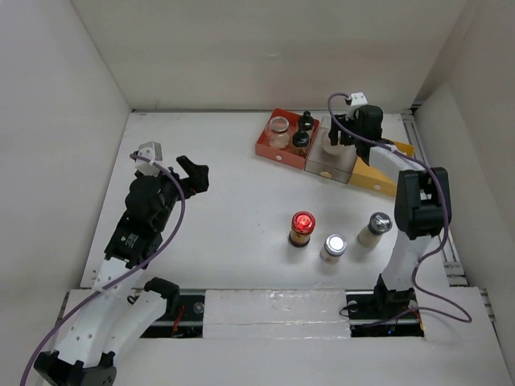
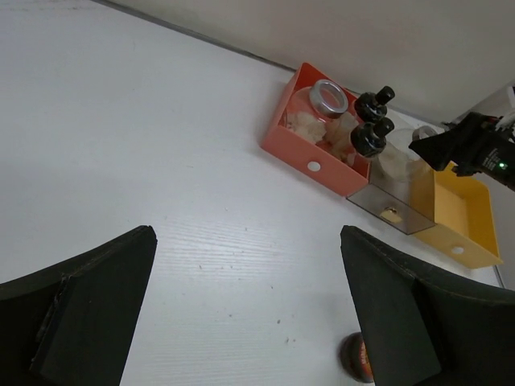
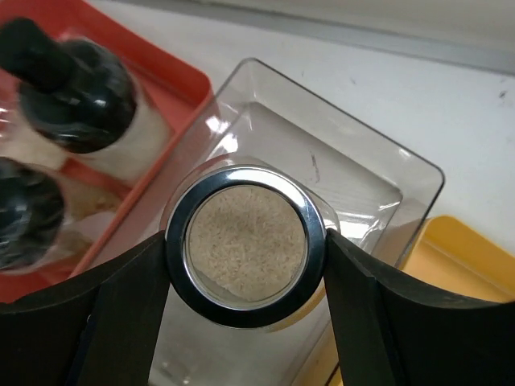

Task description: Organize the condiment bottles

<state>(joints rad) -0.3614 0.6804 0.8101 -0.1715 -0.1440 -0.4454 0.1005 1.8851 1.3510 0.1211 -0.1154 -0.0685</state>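
Right claw [image 1: 338, 138] is clenched on a silver-rimmed jar [image 3: 245, 245], one finger [image 3: 121, 314] pressed to each side of the rim. The jar hangs directly over the clear tray [image 3: 378, 185]. Left claw [image 1: 198, 178] is released and holds nothing, well left of the clear tray over bare worktop [image 1: 233, 209].

Risks, as judged from here:
- The jar sits toward the clear tray's left wall. Let go off-centre or from height, its base could catch that wall and tip (glass on hard plastic, so a bounce seems likely).
- The fingers flank the jar inside a narrow tray. Spreading them wide could shove the clear tray into the red tray [image 1: 282, 141] or yellow tray [image 1: 378, 175], just beside it on either side.
- A slanted withdrawal could drag the jar over.
- Three bottles stand on the near side of the clear tray: red-capped bottle [image 1: 302, 227], silver-capped bottle A [image 1: 333, 246] and silver-capped bottle B [image 1: 376, 227]. B is close to the right arm's lower link, so a low retreat might clip it.

Hidden or unclear:
- I cannot tell whether the jar's base rests on the tray floor, since the wrist view shows only its top.
- From above, the right claw covers the jar and much of the clear tray.
- The red tray's occupants overlap, so their bodies are hard to separate.
- In the left wrist view the claw's right finger hides most of the red-capped bottle.
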